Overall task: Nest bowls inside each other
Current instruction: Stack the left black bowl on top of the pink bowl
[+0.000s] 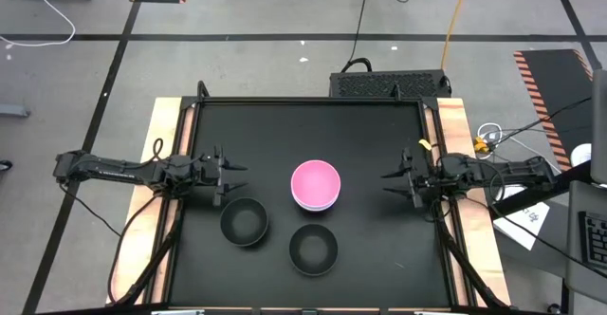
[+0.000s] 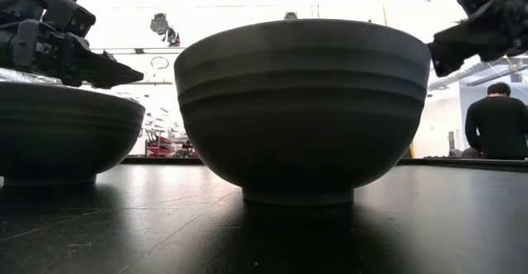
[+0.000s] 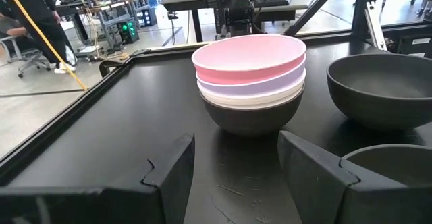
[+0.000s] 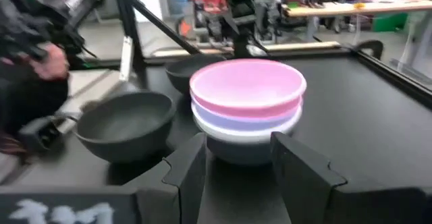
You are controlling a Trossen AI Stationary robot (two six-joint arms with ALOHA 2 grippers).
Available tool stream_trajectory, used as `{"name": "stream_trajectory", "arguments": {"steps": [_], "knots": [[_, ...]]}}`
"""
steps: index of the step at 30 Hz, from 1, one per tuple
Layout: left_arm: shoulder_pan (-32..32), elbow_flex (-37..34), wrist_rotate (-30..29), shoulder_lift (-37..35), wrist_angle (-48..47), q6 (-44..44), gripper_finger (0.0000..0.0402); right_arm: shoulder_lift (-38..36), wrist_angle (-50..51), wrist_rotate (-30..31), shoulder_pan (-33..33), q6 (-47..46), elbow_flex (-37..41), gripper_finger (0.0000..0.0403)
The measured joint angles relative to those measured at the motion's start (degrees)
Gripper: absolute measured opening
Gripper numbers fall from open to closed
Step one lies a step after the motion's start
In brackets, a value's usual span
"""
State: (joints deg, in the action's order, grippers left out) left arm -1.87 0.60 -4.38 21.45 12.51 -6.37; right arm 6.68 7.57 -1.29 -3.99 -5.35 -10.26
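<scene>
Black matte surface (image 1: 285,125) with wooden side rails, sitting on a grey shop floor with taped lines and cables around, so pretty standard lab setup. Out past the far edge there's workbench clutter, and a person in a dark top (image 2: 497,125) sits with their back to us.

Bowl situation: a stack (image 1: 315,185) sits roughly in the middle of the surface, with the pink bowl (image 3: 250,57) on top, the lavender bowl (image 3: 253,84) under it, the white bowl (image 3: 251,98) below that, and a black bowl (image 3: 253,119) at the bottom holding them all. They sit nested snugly, rims stepped one above the other.

Two more black bowls stand alone, both upright and empty. One loose black bowl (image 1: 245,222) is toward the left arm's side, near the stack. The other loose black bowl (image 1: 313,248) is closer to the front edge, just in front of the stack. Neither touches the stack or the other.

The left gripper (image 1: 230,174) hovers at the left side of the surface, just behind the first loose bowl, jaws apart and holding nothing. The right gripper (image 1: 391,182) hangs over the right side, pointed at the stack, jaws also spread with nothing between them.
</scene>
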Motion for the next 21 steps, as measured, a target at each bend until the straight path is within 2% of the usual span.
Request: {"name": "stream_trajectory", "arguments": {"steps": [11, 21], "knots": [[0.0, 0.0, 0.0, 0.0, 1.2, -0.9, 0.0216, -0.7, -12.1, 0.0, 0.8, 3.1, 7.6, 0.0155], [0.0, 0.0, 0.0, 0.0, 1.1, -1.1, 0.0216, -0.9, -11.5, 1.4, 5.2, 4.8, 8.6, 0.0155]]}}
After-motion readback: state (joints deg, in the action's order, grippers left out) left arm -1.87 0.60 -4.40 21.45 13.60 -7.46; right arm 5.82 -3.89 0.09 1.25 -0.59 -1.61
